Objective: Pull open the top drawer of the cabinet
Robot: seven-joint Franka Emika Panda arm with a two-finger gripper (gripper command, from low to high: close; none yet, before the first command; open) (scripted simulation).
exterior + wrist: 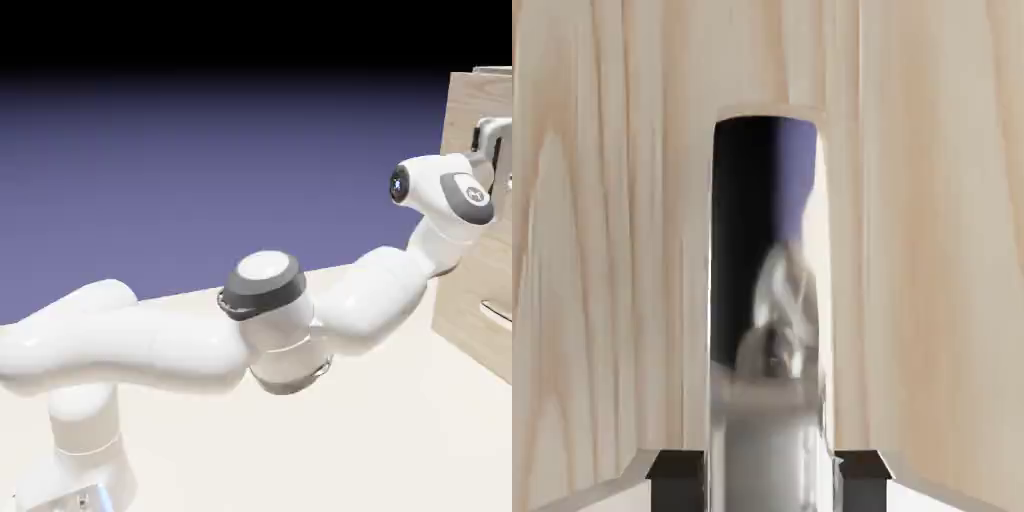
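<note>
1. Filling the middle of the hand view, the silver bar handle (770,300) stood as a tall shiny strip w/ the purple backdrop and my own white body mirrored in it.
2. Both dark fingertips (677,470) sat at the bottom edge of that view, one on each side of the handle, hard up against it; my gripper (770,480) had closed down to about the bar's width and had hold of the handle.
3. Behind the bar, light wood grain of the top drawer (602,250) front filled the rest of the hand view, grain running top to bottom of the pic.
4. In the exterior view my gripper (490,165) was at the upper right, at the silver handle (487,130), which jutted out from the drawer front; fingers themselves were mostly hidden behind my wrist there.
5. Top drawer (462,120) sat in the upper part of the cabinet (470,290), at the pic's right edge; couldn't tell from either view whether it was out at all.
6. Lower drawer handle (497,312) showed below, near the right edge, well apart from my hand.
7. Cabinet stood on the pale table (380,440); my white arm (150,345) stretched from lower left across to it.
</note>
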